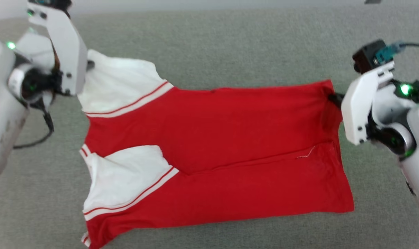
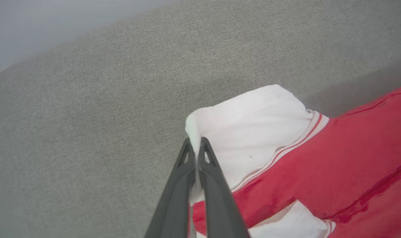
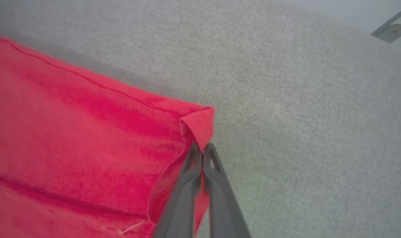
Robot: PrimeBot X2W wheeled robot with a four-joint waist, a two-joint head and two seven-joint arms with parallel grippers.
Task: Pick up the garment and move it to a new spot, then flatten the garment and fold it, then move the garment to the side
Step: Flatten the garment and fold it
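Note:
The garment (image 1: 213, 145), a red T-shirt with white sleeves and striped trim, lies across the grey fabric surface (image 1: 230, 45), folded lengthwise, sleeves at the left and hem at the right. My left gripper (image 1: 89, 64) is shut on the edge of the far white sleeve (image 2: 246, 132), whose cloth sits pinched between the dark fingertips (image 2: 205, 148). At the far hem corner my right gripper (image 1: 334, 98) is shut on the red fabric (image 3: 200, 125), the corner folded up between its fingertips (image 3: 211, 152). Both held corners are raised slightly off the surface.
The grey fabric surface extends on all sides of the garment. A pale wall runs along its far edge (image 2: 38, 26). A small grey fitting (image 3: 390, 30) shows at the top right of the right wrist view.

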